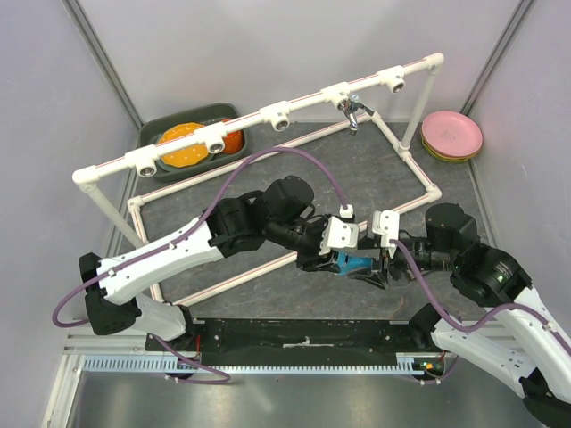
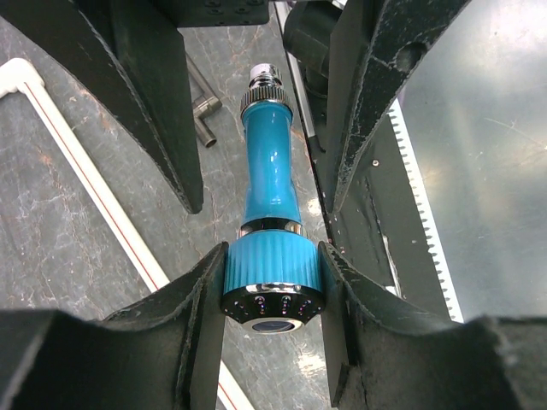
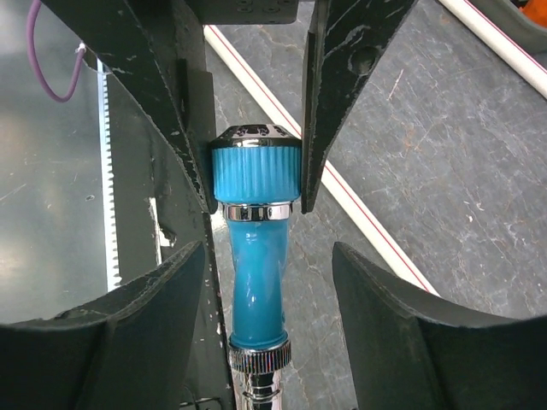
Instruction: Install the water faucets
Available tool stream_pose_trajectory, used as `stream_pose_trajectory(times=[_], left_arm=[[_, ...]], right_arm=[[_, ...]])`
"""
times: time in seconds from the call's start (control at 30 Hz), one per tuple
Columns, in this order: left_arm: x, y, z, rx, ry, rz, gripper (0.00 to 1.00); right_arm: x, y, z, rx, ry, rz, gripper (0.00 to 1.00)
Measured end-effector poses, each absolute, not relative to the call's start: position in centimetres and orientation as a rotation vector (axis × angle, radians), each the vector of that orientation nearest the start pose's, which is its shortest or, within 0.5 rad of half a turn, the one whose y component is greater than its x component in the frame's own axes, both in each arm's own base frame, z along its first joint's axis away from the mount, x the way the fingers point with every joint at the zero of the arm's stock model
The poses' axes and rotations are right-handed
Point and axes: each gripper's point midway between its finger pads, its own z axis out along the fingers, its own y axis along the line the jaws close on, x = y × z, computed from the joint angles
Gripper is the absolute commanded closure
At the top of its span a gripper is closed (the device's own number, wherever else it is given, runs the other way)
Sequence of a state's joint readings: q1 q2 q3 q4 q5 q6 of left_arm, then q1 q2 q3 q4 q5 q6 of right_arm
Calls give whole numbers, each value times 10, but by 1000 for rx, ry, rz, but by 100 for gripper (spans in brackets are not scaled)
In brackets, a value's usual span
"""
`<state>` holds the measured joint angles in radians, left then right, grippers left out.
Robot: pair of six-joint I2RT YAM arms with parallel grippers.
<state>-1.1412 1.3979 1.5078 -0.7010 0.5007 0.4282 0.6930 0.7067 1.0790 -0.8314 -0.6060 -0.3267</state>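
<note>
Handover at five o'clock on the mat [image 1: 375,174]: clamping blue faucet [image 2: 269,162] by its ribbed knob in left gripper [image 2: 272,265], straddling stem with right gripper [image 3: 267,256] spread. Next, likely: close right, release left, thread into eleven-o'clock tee socket [image 1: 281,118].

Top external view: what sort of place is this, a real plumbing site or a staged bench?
Most likely a staged robot test cell. Plain grey panel walls enclose the table, a freestanding white pipe frame stands on a dark mat, and one chrome faucet hangs from the frame's top rail.
</note>
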Motion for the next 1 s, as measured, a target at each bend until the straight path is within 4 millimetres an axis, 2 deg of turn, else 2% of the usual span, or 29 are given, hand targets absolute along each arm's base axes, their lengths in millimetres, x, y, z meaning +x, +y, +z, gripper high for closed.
stream_pose_trajectory(times=[0.27, 0.47, 0.53, 0.57, 0.63, 0.67, 0.7, 0.73, 0.8, 0.83, 0.87, 0.93, 1.0], left_arm=[[98, -381, 299, 1775, 1350, -947, 98], [99, -384, 301, 1770, 1351, -953, 98], [99, -385, 301, 1770, 1354, -956, 98], [99, -385, 300, 1771, 1356, -956, 98], [99, -385, 299, 1773, 1359, -957, 98], [99, -385, 299, 1773, 1362, -958, 98], [99, -386, 299, 1772, 1364, -959, 94], [99, -386, 299, 1772, 1364, -959, 83], [100, -386, 299, 1769, 1367, -953, 67], [101, -386, 298, 1766, 1371, -948, 53], [102, -385, 298, 1761, 1375, -941, 45], [106, -384, 299, 1742, 1387, -912, 33], [115, -380, 301, 1693, 1398, -857, 27]], right_arm=[[103, 206, 287, -1341, 1569, 857, 41], [103, 207, 282, -1348, 1583, 858, 56], [103, 207, 282, -1348, 1584, 855, 71], [103, 207, 282, -1351, 1580, 853, 86], [104, 206, 281, -1345, 1587, 845, 99], [104, 206, 280, -1342, 1591, 847, 100], [104, 206, 280, -1343, 1589, 844, 100], [104, 206, 280, -1344, 1587, 843, 100], [104, 206, 280, -1342, 1584, 842, 100], [105, 206, 280, -1340, 1583, 841, 100], [105, 206, 280, -1336, 1584, 841, 100], [107, 207, 280, -1327, 1582, 835, 100], [110, 208, 281, -1303, 1587, 833, 100]])
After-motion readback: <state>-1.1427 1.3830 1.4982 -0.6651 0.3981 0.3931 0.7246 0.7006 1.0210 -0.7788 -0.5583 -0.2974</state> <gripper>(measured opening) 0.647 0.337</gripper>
